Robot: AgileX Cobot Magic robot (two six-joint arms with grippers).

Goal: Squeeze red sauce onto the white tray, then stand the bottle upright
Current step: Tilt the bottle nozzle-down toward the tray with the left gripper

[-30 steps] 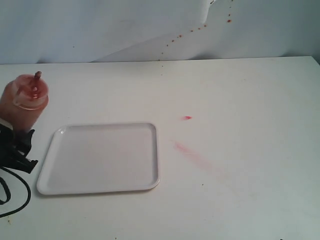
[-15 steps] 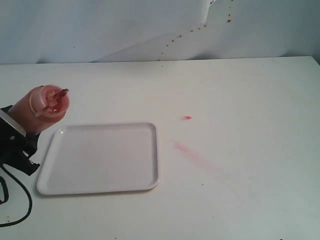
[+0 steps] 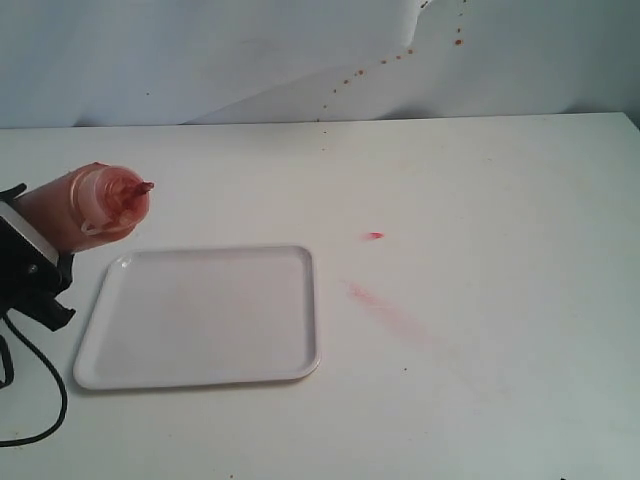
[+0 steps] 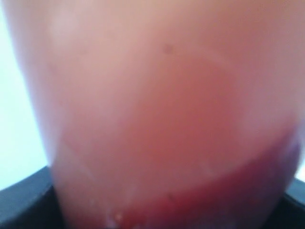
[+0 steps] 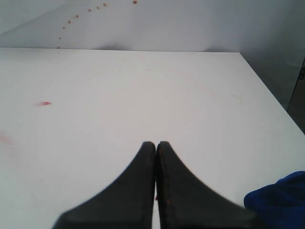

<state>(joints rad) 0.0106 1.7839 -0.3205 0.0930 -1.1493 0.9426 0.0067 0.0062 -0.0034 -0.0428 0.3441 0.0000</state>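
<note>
While I watched the left wrist view, the left gripper (image 3: 38,268) was clamped on the lower end of the bottle (image 3: 88,207). Its jaws stood fairly wide around the body, and only dark edges of them showed at the corners of that picture. The bottle (image 4: 157,114) filled the view so closely that it was blurred. I made out a plain translucent orange-pink wall and no lettering that I could read. The red sauce (image 4: 224,195) lay as a darker band along one side of the bottle.

From the exterior view, I saw the bottle held off the table (image 3: 480,180) and tipped nearly level. Its red nozzle (image 3: 138,189) pointed to the right, near the far left corner of the white tray (image 3: 200,376). I could not tell whether the tip was over the tray or just short of it. The tray lay flat on the table, its floor plain white. A black cable (image 3: 45,400) looped down below the left gripper.

The right gripper (image 5: 156,160) had its two black fingers pressed together, holding nothing, above bare table. Out past it I noted a small red spot (image 3: 375,236) and a faint pale-red smear (image 3: 385,308) to the right of the tray. Reddish specks (image 3: 385,60) dotted the backdrop, and a blue object (image 5: 281,200) sat at the edge of the right wrist view.
</note>
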